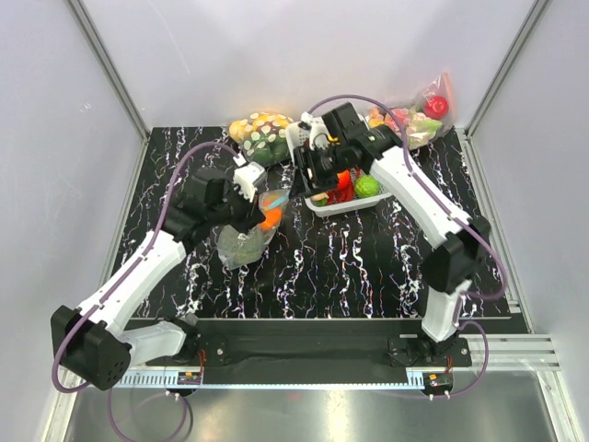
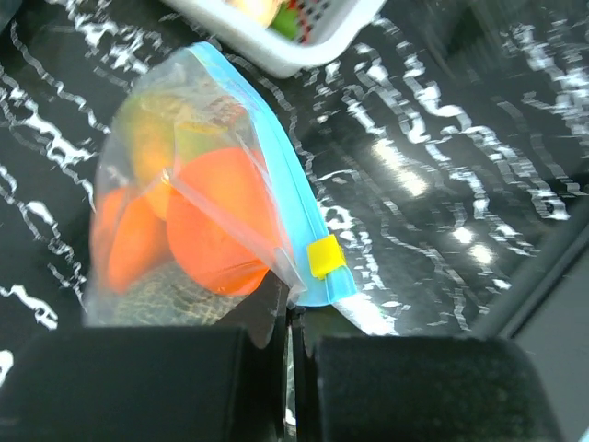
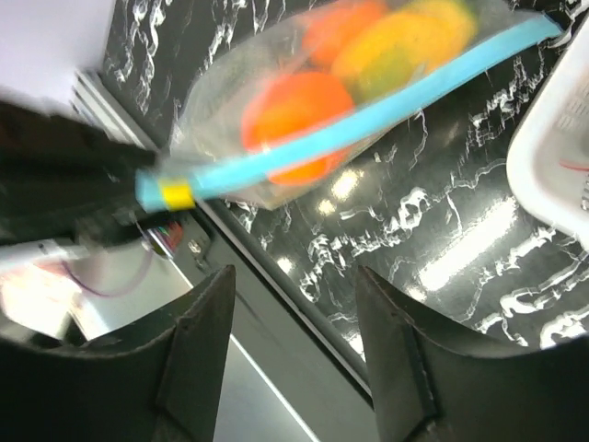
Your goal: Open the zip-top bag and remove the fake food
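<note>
Left wrist: bag pinched in hand.

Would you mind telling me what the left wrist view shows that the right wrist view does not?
Only left wrist: the left hand shut on a corner of the zip-top bag, clearly; the other view blurs it. Only right wrist: the right hand, open and empty. Both: the blue zip strip, yellow slider, orange fruits and a white basket.

Robot lab test cell, white enclosure walls, aluminium frame rails, black marbled tabletop
</note>
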Robot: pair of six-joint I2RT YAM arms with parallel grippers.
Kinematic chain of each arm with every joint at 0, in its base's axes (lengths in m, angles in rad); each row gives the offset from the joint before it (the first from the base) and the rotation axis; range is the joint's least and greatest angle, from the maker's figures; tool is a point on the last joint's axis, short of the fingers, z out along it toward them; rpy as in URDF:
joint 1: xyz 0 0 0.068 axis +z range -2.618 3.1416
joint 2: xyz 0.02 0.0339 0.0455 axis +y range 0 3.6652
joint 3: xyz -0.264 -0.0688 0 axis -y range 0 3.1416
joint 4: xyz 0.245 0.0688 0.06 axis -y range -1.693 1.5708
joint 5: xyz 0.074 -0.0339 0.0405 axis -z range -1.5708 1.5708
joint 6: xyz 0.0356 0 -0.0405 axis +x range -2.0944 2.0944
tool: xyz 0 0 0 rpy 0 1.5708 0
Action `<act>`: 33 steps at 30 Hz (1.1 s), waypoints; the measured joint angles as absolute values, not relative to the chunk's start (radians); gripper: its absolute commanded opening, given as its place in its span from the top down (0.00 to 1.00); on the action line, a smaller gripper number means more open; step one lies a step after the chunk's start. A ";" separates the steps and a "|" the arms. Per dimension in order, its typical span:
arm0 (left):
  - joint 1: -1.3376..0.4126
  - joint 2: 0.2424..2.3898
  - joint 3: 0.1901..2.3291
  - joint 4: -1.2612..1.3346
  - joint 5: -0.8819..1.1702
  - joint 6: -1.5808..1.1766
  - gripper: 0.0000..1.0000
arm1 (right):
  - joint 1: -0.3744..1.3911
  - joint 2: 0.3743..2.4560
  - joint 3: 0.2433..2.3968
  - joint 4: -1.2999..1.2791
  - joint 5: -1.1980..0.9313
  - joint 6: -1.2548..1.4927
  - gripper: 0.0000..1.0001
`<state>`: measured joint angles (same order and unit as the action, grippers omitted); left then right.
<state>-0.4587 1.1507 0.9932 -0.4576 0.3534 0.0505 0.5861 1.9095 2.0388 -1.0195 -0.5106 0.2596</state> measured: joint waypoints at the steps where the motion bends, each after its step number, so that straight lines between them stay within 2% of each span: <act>1: -0.454 1.156 1.019 -0.479 0.373 0.047 1.00 | 0.588 1.864 1.982 -1.009 -0.507 0.237 0.37; 5: -0.432 1.174 1.098 -0.561 0.454 0.044 1.00 | 0.614 1.703 1.797 -0.939 -0.485 0.163 0.35; 9: -0.416 1.187 1.146 -0.650 0.534 0.046 1.00 | 0.674 1.628 1.732 -0.861 -0.471 0.108 0.35; 19: -0.412 1.229 1.219 -0.819 0.716 0.081 1.00 | 0.807 1.623 1.710 -0.734 -0.435 -0.032 0.35; 33: -0.412 1.232 1.219 -0.859 0.738 0.101 1.00 | 0.859 1.609 1.616 -0.684 -0.417 -0.107 0.37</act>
<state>-0.4122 1.2324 1.2194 -0.8585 0.7376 0.1009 0.8589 1.6093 1.6157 -0.6842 -0.4168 -0.1074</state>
